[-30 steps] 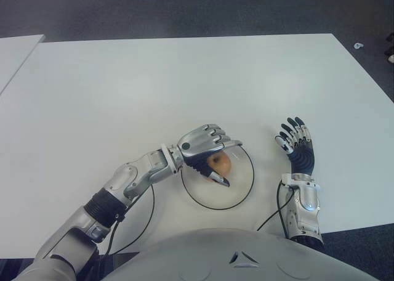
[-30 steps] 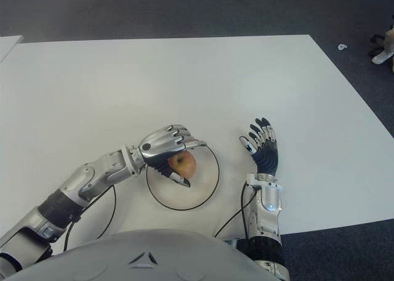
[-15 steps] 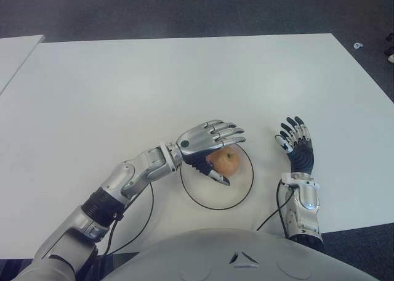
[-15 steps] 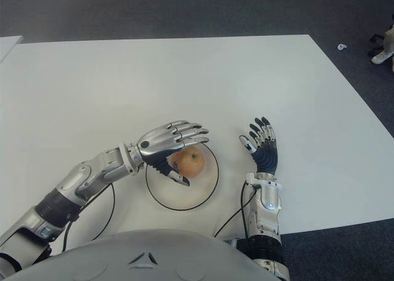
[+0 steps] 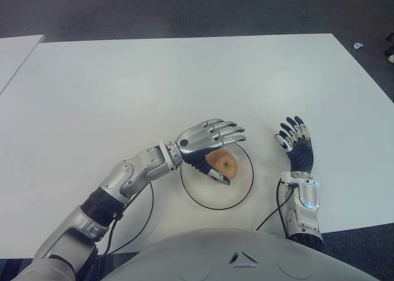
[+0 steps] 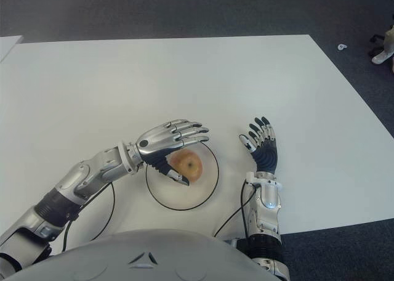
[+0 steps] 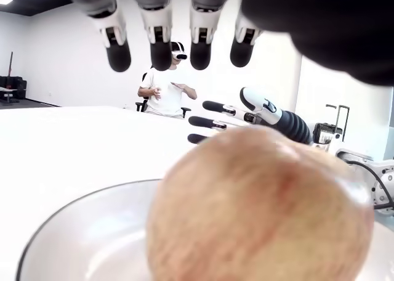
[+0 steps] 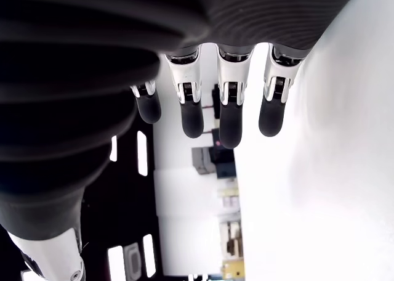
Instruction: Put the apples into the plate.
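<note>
Near the lower middle of the frame, on the white surface (image 5: 184,77), we see a round plate (image 5: 237,195) with a dark rim. One apple (image 5: 222,164) sits inside the plate, near its middle. The apple is yellow and red.

Our left hand (image 5: 206,146) is over the upper left edge of the plate. It comes in from the lower left of the frame. Its fingers (image 5: 225,130) are stretched out flat above the apple, and the thumb points down and to the right along the lower edge of the apple. The hand is wide and holds nothing. In the left wrist view the apple (image 7: 258,210) looks big and close, sitting in the plate (image 7: 68,232), and the fingertips (image 7: 160,53) hang above it with a gap between them and the fruit.

Our right hand (image 5: 295,145) shows just to the right of the plate, in the lower right of the frame. Its fingers point up toward the top of the frame and are spread a little. It holds nothing. In the right wrist view its fingers (image 8: 225,118) are straight and apart.

A thin black cable (image 5: 138,225) curls on the surface by our left arm, in the lower left.

Far off in the left wrist view, a person (image 7: 166,87) in a white shirt sits at the back of the room.
</note>
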`<state>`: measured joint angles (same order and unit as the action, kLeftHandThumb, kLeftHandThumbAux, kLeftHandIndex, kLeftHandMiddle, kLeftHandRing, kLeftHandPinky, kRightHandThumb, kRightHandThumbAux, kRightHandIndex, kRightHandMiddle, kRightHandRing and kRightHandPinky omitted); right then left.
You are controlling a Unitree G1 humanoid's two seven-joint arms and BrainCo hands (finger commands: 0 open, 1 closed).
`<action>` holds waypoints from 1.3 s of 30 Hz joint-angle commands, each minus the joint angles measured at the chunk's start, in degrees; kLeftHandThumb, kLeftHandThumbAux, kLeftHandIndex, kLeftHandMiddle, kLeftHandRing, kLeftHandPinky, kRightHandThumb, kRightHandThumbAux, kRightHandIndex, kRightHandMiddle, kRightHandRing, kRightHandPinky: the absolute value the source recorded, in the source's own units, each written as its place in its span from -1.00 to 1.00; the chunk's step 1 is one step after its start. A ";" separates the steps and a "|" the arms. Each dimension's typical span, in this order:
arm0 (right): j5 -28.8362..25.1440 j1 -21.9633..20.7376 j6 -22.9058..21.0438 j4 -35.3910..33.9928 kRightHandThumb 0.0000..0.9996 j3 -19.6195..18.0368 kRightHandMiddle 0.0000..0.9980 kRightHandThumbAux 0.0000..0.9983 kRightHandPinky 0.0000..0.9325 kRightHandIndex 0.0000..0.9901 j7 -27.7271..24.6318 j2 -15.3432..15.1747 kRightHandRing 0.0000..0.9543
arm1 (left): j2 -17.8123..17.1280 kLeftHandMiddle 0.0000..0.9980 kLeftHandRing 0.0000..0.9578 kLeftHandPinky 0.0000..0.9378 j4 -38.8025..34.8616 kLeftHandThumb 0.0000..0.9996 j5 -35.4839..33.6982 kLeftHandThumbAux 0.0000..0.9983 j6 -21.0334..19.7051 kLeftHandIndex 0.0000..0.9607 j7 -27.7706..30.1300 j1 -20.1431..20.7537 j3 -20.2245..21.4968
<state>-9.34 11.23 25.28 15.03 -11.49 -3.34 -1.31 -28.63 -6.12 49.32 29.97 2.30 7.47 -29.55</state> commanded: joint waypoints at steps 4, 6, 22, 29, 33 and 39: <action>-0.07 5.10 -7.58 7.46 -0.31 0.92 -0.66 0.49 -0.52 -0.80 0.44 2.24 -0.60 | -0.39 -1.00 -1.00 -1.00 0.14 -0.68 0.38 -0.66 0.39 -1.00 -0.05 -0.75 0.96; -0.06 5.28 -7.42 7.44 -0.31 1.00 -0.66 0.49 -0.54 -0.80 0.42 2.38 -0.60 | 0.03 -1.00 -1.00 -1.00 0.93 -0.68 0.38 -0.65 0.51 -1.00 -1.87 -0.85 1.63; -0.63 6.39 -7.71 5.85 -0.19 0.88 -0.64 0.39 -0.46 -0.75 0.94 3.39 -0.59 | 23.57 -0.40 -0.39 -0.24 12.09 0.25 -42.24 0.32 -4.76 -0.18 -13.53 -11.03 20.32; -0.83 7.01 -7.18 5.11 -0.16 0.79 -0.63 0.40 -0.46 -0.75 0.48 3.30 -0.58 | 31.16 -0.30 -0.28 -0.16 8.09 0.40 -51.83 0.40 -9.49 -0.12 -15.71 -17.30 25.21; -0.11 7.23 -6.03 5.24 -0.18 0.87 -0.64 0.42 -0.49 -0.76 0.46 3.09 -0.58 | 33.10 -0.27 -0.23 -0.14 6.20 0.41 -53.36 0.40 -12.01 -0.12 -16.45 -21.19 26.86; 1.60 6.68 -4.64 5.66 -0.21 1.33 -0.65 0.40 -0.53 -0.77 0.87 2.54 -0.61 | 33.01 -0.25 -0.20 -0.12 3.38 0.40 -54.93 0.41 -14.89 -0.13 -14.58 -25.35 28.97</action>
<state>-8.35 12.45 25.33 13.89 -11.19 -2.85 -0.74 3.57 -1.03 -4.71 16.65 -12.99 -16.77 -1.34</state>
